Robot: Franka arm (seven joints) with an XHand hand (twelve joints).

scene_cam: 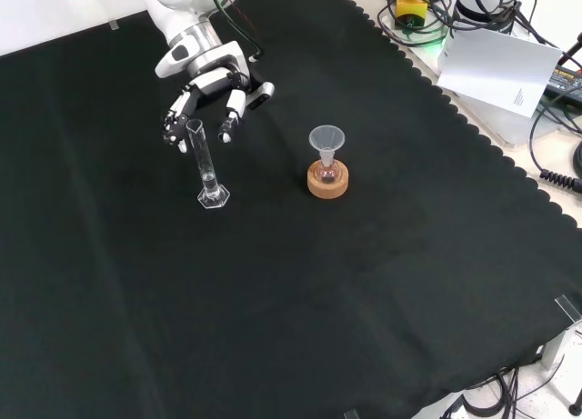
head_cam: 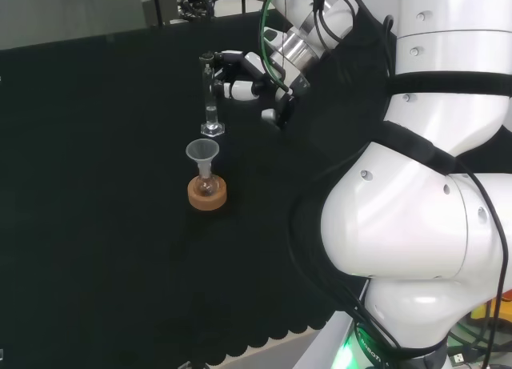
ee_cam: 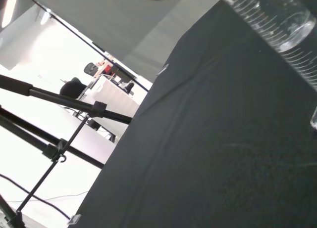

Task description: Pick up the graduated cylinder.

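A tall, narrow graduated cylinder of clear glass or plastic point(scene_cam: 205, 164) stood upright on its small flat foot on the table draped in black cloth point(scene_cam: 364, 301). In the front view it stood to the left of a round cork ring point(scene_cam: 327, 182), well apart from it; the ring held a small clear flask with a clear funnel point(scene_cam: 326, 140) in its neck. The black and white hand point(scene_cam: 207, 96) was at the cylinder's upper part, its fingers bent loosely on either side of the rim, and it was not possible to tell whether they touched the tube; it looked unclenched and had not taken hold. In the wrist view the marked wall of the cylinder point(ee_cam: 277, 20) lay very close. The cylinder would likely be light, stiff, smooth and slippery, and breakable if glass. Being tall on a small foot, it would tip easily from a sideways push near the top. A grasp around the tube, with thumb opposite fingers and kept level, looked safest.
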